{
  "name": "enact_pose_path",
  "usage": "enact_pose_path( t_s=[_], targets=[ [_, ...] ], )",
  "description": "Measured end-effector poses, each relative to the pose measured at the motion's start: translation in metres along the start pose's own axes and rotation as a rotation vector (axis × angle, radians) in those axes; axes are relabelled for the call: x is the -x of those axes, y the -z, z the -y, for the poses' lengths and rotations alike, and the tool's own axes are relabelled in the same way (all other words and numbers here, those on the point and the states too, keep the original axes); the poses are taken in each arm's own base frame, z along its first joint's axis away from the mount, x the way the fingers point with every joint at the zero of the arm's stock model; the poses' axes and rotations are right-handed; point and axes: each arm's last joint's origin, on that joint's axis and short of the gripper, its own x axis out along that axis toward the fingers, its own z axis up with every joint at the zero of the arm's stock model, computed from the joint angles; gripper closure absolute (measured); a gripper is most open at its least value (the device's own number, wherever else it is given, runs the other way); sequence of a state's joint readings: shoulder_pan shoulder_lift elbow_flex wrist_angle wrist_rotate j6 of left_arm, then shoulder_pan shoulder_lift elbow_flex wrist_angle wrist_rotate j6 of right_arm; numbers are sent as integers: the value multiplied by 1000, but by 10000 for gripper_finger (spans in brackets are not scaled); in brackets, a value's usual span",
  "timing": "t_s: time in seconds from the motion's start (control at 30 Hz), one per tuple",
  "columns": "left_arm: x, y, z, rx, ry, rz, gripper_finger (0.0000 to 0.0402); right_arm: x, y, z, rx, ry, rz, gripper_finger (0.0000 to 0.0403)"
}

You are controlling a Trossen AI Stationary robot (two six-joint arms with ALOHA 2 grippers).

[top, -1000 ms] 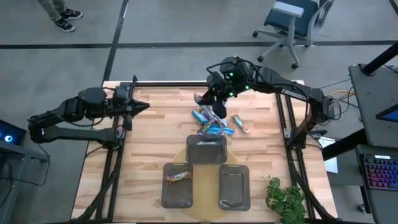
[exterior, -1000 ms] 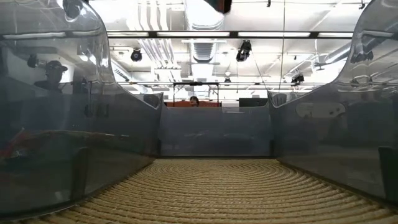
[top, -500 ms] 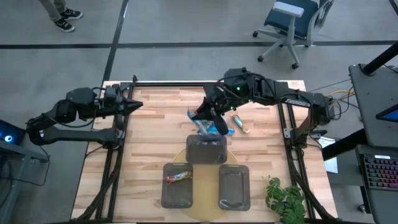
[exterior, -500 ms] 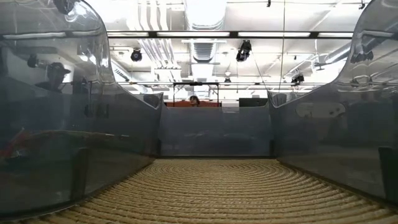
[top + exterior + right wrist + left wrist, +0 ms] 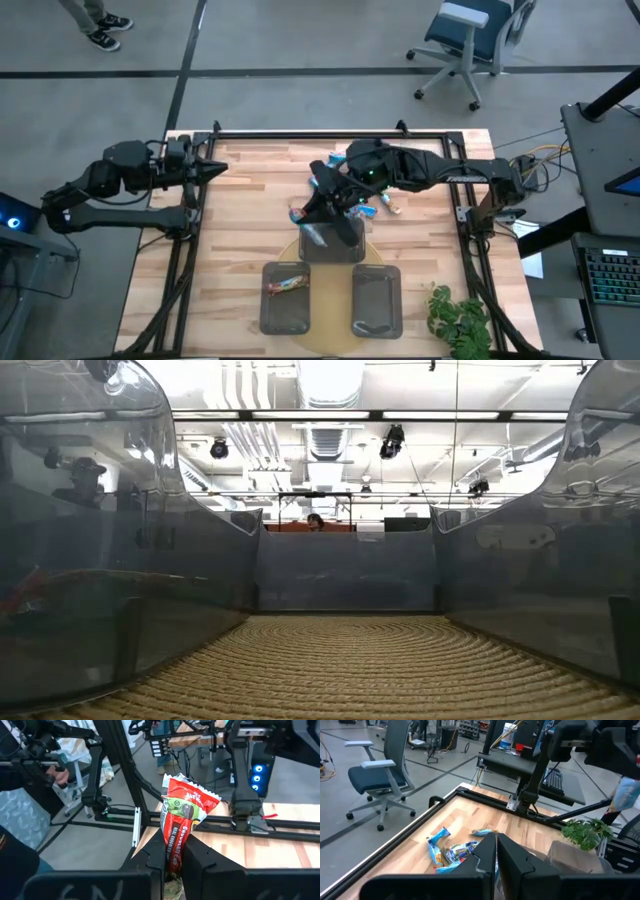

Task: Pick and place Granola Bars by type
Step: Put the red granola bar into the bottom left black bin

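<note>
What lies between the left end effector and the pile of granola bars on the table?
In the high view, only bare wooden tabletop separates the left end effector, shut at the table's left edge, from the pile of granola bars under the right arm.

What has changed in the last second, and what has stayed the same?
The right claw, shut on a red-wrapped granola bar, moved from the table's far edge toward the dark grey plastic trays. The left claw, shut and empty, stayed still. The blue bar pile and trays stayed.
</note>
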State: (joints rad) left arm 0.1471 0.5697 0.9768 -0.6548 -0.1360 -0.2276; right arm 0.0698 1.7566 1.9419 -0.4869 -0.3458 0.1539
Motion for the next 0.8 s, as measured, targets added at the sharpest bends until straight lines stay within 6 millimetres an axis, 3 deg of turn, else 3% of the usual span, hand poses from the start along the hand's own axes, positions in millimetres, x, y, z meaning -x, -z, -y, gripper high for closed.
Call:
enact_pose_path(
  t_s=[0.2,0.8],
  targets=[
    [0,0,0,0,0,1,402,-12,3,-3,6,-19,8,376],
    [0,0,0,1,1,2,401,-21,12,-5,6,-26,-9,376]
  ],
)
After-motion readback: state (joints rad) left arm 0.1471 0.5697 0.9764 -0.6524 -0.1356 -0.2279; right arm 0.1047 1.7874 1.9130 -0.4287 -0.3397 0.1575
